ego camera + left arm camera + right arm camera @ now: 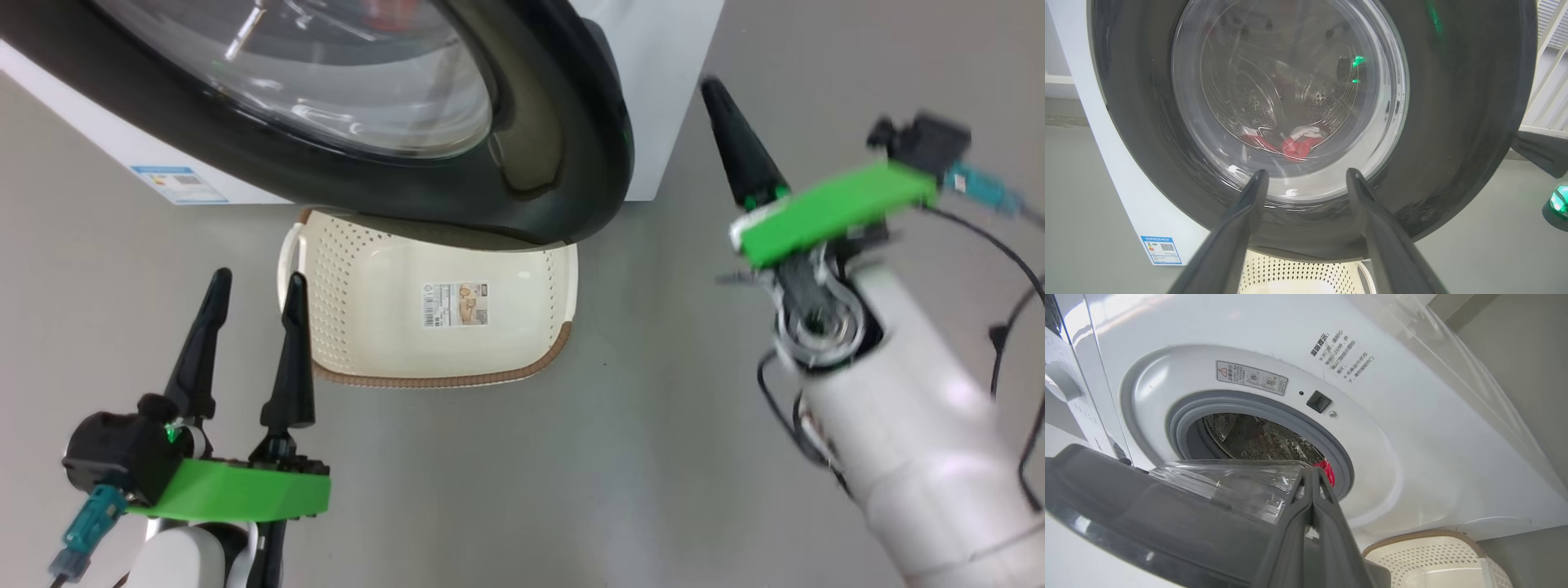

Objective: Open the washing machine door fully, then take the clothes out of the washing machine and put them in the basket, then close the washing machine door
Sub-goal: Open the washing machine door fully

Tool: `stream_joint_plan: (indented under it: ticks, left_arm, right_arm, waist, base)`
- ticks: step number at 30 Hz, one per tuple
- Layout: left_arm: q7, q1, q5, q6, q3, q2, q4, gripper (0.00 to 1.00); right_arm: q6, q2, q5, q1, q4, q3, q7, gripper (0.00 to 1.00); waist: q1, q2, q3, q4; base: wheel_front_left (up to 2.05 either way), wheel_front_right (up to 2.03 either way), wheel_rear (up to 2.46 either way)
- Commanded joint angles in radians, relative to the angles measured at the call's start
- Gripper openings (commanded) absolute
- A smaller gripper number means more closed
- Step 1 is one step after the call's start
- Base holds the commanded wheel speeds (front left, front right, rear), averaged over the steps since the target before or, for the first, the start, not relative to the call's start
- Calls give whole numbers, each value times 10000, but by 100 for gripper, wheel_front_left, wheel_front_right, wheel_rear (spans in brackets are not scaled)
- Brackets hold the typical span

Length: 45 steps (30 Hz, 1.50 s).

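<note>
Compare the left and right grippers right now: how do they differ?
The left gripper is open, fingers spread apart; the right gripper is shut, fingers pressed together. In the head view the left gripper sits low by the basket's left end, while the right gripper sits higher, to the right of the washing machine door's edge. Both have long dark tapered fingers on a green mount.

The glossy black washing machine door (571,147) stands partly swung out from the white washing machine (661,82), red and white clothes (1298,145) lie low in its drum, and the cream basket (441,380) sits on the floor beneath the door.
</note>
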Motion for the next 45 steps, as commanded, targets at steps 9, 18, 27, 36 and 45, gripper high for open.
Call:
stream_joint_plan:
  ticks: [9, 18, 27, 36, 45]
  left_arm:
    - [-76, 19, -53, -56, 166, 156, -134, 100]
    - [-76, 17, -71, -56, 189, 156, -31, 100]
    - [-76, 213, -115, -56, 382, 156, 59, 100]
    - [-76, 480, -169, 10, 434, 156, 143, 100]
    - [-76, 935, -315, 197, 394, 156, 437, 100]
  right_arm:
    - [50, 121, 4086, -1964, 703, -267, 4260, 0]
    - [50, -33, 4864, -2823, 1481, 127, 7243, 0]
    - [50, 34, 4913, -2222, 954, 515, 8110, 0]
    - [50, 114, 4888, -1403, 619, 1166, 8328, 0]
    - [50, 134, 5449, -764, 523, 2001, 8145, 0]
  waist:
    - [0, 0, -52, 334]
    - [0, 0, -168, 540]
    - [0, 0, -644, 653]
    - [0, 0, -1233, 872]
    - [0, 0, -2014, 1376]
  base:
    - [0, 0, 0]
    - [0, 0, 0]
    - [0, 0, 0]
    - [0, 0, 0]
    - [0, 0, 0]
